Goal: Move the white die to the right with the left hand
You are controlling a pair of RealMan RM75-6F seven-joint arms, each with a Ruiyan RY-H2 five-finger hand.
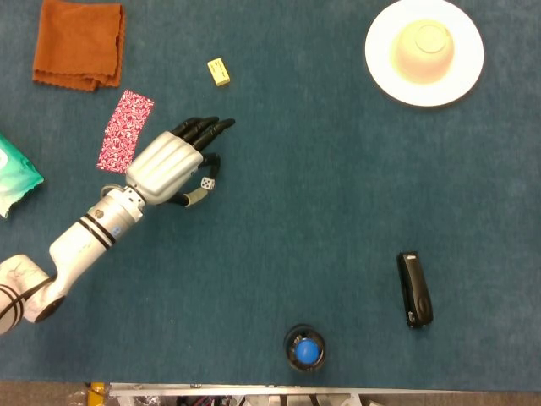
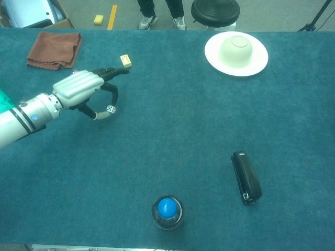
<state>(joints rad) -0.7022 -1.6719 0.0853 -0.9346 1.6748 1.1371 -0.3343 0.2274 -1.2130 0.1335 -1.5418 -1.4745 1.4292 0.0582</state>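
Note:
The white die (image 1: 206, 183) (image 2: 110, 109) is small, with black dots, and sits left of the table's middle. My left hand (image 1: 165, 165) (image 2: 78, 89) reaches in from the lower left and pinches the die between its thumb and a dark fingertip. The other fingers stretch out above it, pointing up and to the right. In the chest view the hand and die look slightly raised off the blue cloth. My right hand does not show in either view.
A yellow block (image 1: 219, 71) and a red patterned packet (image 1: 124, 129) lie just beyond the hand, an orange cloth (image 1: 79, 42) at far left. A white plate (image 1: 376, 63) with a bowl (image 1: 425, 49) sits far right; a black stapler (image 1: 414, 289) and blue-lidded cup (image 1: 305, 348) lie nearer.

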